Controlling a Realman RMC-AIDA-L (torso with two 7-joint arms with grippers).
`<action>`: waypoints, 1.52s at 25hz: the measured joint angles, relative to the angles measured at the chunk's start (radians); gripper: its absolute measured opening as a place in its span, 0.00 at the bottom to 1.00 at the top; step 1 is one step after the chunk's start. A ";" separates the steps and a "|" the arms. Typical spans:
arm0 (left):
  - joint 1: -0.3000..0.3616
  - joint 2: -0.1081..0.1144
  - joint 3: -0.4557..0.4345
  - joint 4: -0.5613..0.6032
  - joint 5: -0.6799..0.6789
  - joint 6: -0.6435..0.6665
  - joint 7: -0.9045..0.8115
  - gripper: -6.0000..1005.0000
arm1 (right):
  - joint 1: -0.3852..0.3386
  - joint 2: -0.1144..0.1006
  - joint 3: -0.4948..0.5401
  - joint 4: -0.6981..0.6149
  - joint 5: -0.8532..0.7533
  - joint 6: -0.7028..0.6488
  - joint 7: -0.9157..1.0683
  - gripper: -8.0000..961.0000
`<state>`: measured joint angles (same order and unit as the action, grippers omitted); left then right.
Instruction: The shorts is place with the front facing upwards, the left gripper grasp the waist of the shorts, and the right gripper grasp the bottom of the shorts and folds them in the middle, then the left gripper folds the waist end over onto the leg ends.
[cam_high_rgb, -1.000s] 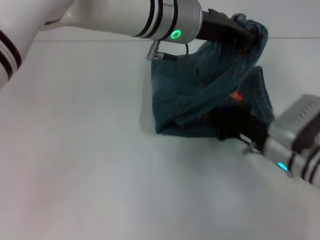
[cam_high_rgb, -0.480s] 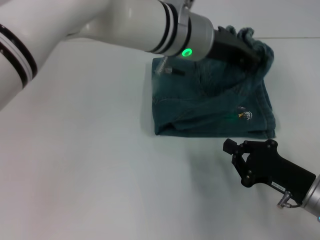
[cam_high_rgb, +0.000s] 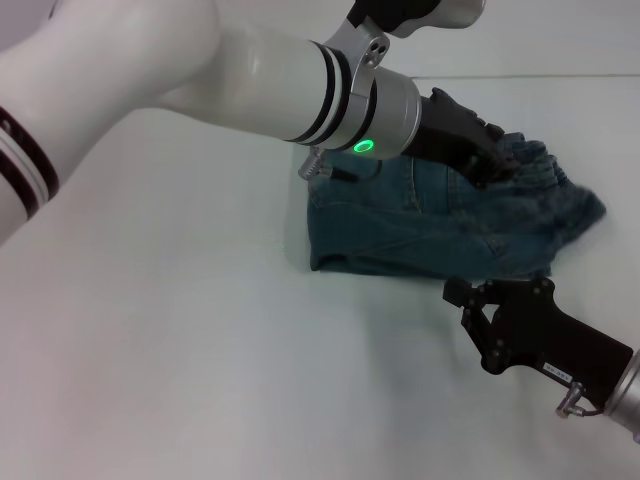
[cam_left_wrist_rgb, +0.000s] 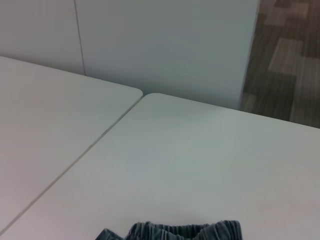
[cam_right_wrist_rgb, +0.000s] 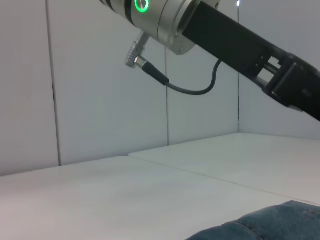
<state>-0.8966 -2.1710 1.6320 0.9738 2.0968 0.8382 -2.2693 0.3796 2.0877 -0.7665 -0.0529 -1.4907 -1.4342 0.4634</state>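
Note:
The blue-green denim shorts (cam_high_rgb: 400, 225) lie folded on the white table (cam_high_rgb: 180, 330). Their ruffled waist (cam_high_rgb: 545, 180) is draped over the right end, covering the leg hems. My left gripper (cam_high_rgb: 492, 162), black on a silver wrist with a green light, reaches in from the upper left and is starting to open on that waist. The gathered band (cam_left_wrist_rgb: 180, 231) shows at the edge of the left wrist view. My right gripper (cam_high_rgb: 463, 312) hovers shut and empty just in front of the shorts' near right corner. A bit of denim (cam_right_wrist_rgb: 270, 222) shows in the right wrist view.
The large white left arm (cam_high_rgb: 200, 70) crosses over the back left of the table. A seam to a second table (cam_left_wrist_rgb: 75, 162) and a pale wall panel (cam_left_wrist_rgb: 165, 45) lie beyond. Bare tabletop spreads to the left and front of the shorts.
The left gripper has carried the waist down and to the right over the leg ends, hiding the cartoon print. The right gripper drew back from the shorts and now holds still.

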 joint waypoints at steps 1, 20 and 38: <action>0.003 -0.001 0.000 0.002 0.000 0.000 0.001 0.22 | 0.001 0.000 -0.002 -0.004 -0.001 0.000 0.006 0.01; 0.438 -0.004 -0.429 0.134 -0.294 0.372 0.506 0.85 | -0.104 -0.016 -0.007 -0.386 -0.118 -0.079 0.458 0.04; 0.721 0.049 -1.090 -0.094 -0.198 0.896 0.943 0.88 | -0.141 -0.018 0.177 -0.741 -0.466 -0.266 0.819 0.84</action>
<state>-0.1757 -2.1221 0.5421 0.8797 1.8991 1.7345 -1.3266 0.2384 2.0699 -0.5896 -0.7940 -1.9571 -1.7002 1.2827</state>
